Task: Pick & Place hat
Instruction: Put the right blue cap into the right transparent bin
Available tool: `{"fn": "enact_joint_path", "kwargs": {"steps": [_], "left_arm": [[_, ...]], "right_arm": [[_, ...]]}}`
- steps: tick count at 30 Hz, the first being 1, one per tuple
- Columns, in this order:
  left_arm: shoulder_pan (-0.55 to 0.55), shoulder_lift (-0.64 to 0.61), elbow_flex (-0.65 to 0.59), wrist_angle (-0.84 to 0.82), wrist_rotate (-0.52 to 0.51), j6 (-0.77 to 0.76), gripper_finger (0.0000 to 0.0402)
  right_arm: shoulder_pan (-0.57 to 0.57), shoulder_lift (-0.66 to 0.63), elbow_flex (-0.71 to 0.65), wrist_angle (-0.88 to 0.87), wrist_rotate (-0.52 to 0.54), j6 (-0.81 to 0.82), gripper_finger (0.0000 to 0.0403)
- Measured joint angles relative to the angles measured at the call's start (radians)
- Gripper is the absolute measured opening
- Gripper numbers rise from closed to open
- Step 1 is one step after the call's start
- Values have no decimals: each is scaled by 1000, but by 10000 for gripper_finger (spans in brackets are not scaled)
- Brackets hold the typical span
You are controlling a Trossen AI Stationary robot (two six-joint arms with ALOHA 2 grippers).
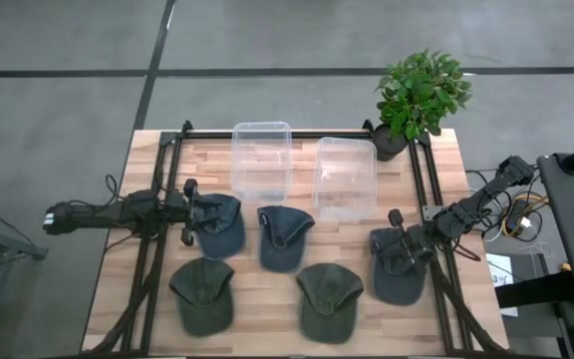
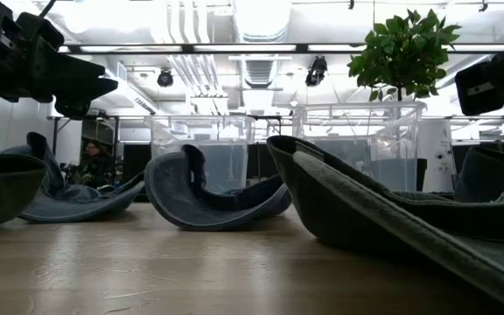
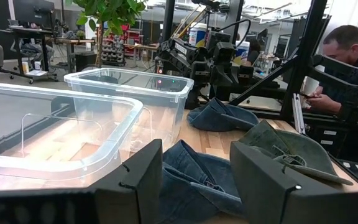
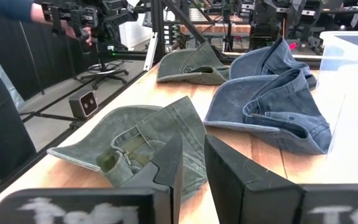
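Five caps lie crown-down on the wooden table. My left gripper [image 1: 189, 209] hangs open just above the left blue denim cap [image 1: 219, 225]. That cap shows between and below its fingers in the left wrist view [image 3: 194, 180]. My right gripper [image 1: 399, 235] hangs above the right blue cap [image 1: 399, 267], which is out of its wrist view. Its fingers [image 4: 192, 152] stand only a narrow gap apart, with nothing between them. A third blue cap [image 1: 285, 237] lies mid-table. Two green caps [image 1: 203, 295] [image 1: 329, 301] lie near the front edge.
Two clear plastic bins [image 1: 261, 160] [image 1: 345, 178] stand at the back of the table. A potted plant [image 1: 419, 95] stands at the back right corner. Black frame rails [image 1: 419, 179] run along the table's sides. A person [image 3: 347, 56] sits beyond the table.
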Motion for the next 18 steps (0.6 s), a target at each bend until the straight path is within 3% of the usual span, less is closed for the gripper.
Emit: {"fn": "enact_joint_path", "kwargs": {"steps": [6, 11, 14, 18], "left_arm": [[0, 0, 0, 1, 0, 0, 181], [0, 0, 0, 2, 0, -18, 181], [0, 0, 0, 2, 0, -30, 181], [0, 0, 0, 0, 0, -30, 181]], "right_arm": [[0, 0, 0, -19, -1, 9, 61], [8, 6, 36, -45, -11, 142, 61], [14, 26, 131, -157, -59, 195, 61], [17, 96, 293, -456, -123, 317, 61]]}}
